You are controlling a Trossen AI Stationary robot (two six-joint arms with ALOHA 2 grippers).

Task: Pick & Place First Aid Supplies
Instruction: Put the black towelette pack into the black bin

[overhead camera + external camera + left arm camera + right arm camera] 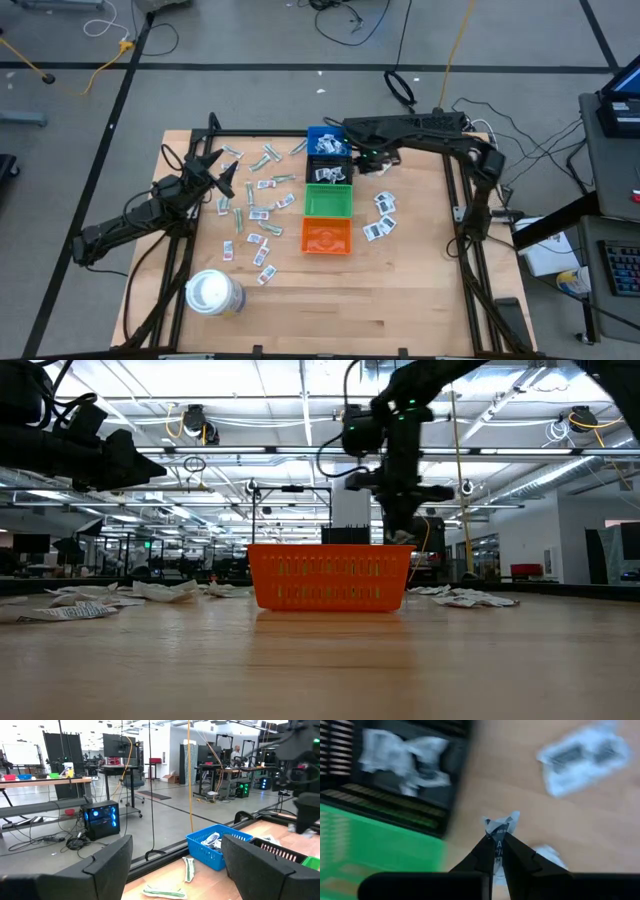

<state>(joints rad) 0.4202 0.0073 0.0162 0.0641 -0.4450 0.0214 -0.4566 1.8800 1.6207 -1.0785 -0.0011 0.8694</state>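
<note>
Currently, the right gripper [498, 845] has its jaws closed on a white packet with dark-blue print [501, 827], pinched at one edge so that the crumpled packet stands up beyond the fingertips. In the high view this gripper [372, 160] is above the counter [420, 290], just beside the row of bins on their right side. The row runs from a blue bin [325, 140] through a black bin [328, 170] and a green bin [328, 200] to an orange bin [327, 236]. The black bin already holds white packets [402, 752]. More white packets [380, 215] lie loose on the counter to the right of the bins. Slim green-grey wrappers and small white strips [255, 205] are scattered to the left of the bins. The left gripper [222, 172] is over that scatter with its jaws open and empty.
</note>
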